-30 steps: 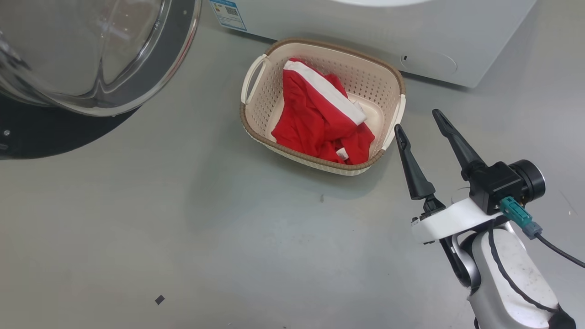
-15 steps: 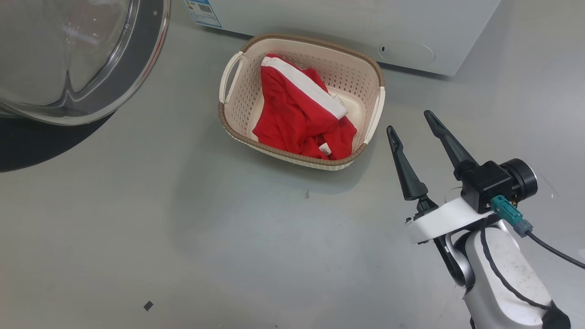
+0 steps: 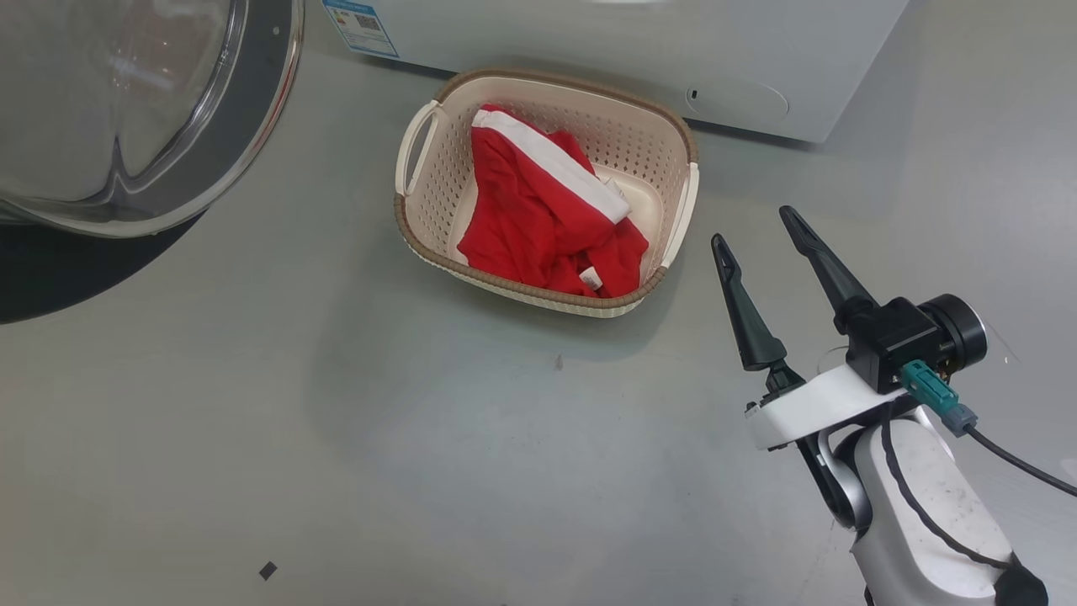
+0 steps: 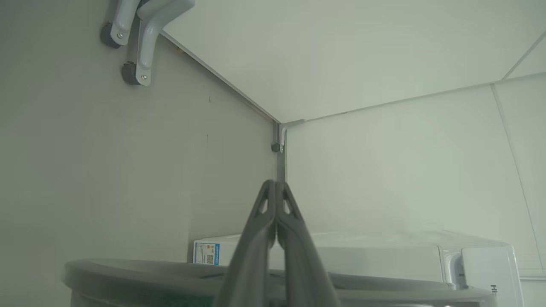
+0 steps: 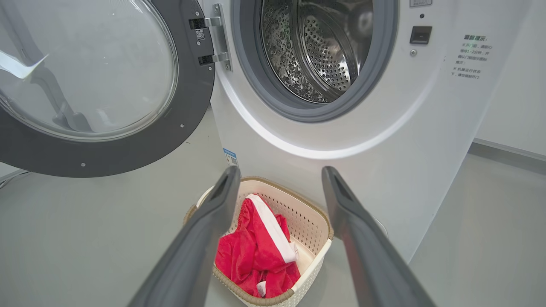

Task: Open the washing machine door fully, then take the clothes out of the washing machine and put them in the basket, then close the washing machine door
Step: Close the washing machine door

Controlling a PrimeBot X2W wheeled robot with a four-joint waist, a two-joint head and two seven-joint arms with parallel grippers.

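Reading the head camera from the left, what do you get?

First the washing machine door (image 3: 252,135), swung open far left of the fingers, its glass bowl bulging toward the camera. Next comes the basket (image 3: 418,151), left of the right gripper (image 3: 751,225) and a little beyond its tips, standing close to the foot of the washing machine (image 3: 631,50). The clothes (image 3: 530,219) lie crumpled inside it, white band uppermost and the small label at the near edge.

And the fingers?

The right pair is spread wide with nothing between them, clear of the basket. The left gripper (image 4: 276,185), seen by its own wrist camera, is pressed together tip to tip and pinches nothing.

What does the right wrist camera add?

It adds the opening. Left of the fingers the door hangs on its hinge (image 5: 215,40). Above the gap between them sit the grey gasket (image 5: 371,85) and the perforated steel drum (image 5: 324,55). Basket and clothes sit low between the two fingers.

And the left wrist camera?

Beyond the tips, pale panels meet in a room corner. Two grey castors (image 4: 128,74) sit up to the left of the fingers. A blue sticker (image 4: 206,253) is just left of them, on the machine's white front.

What about the surface?

It is a smooth grey floor (image 3: 336,438) with a dull sheen, and a small dark speck (image 3: 267,571) far left of the right fingers.
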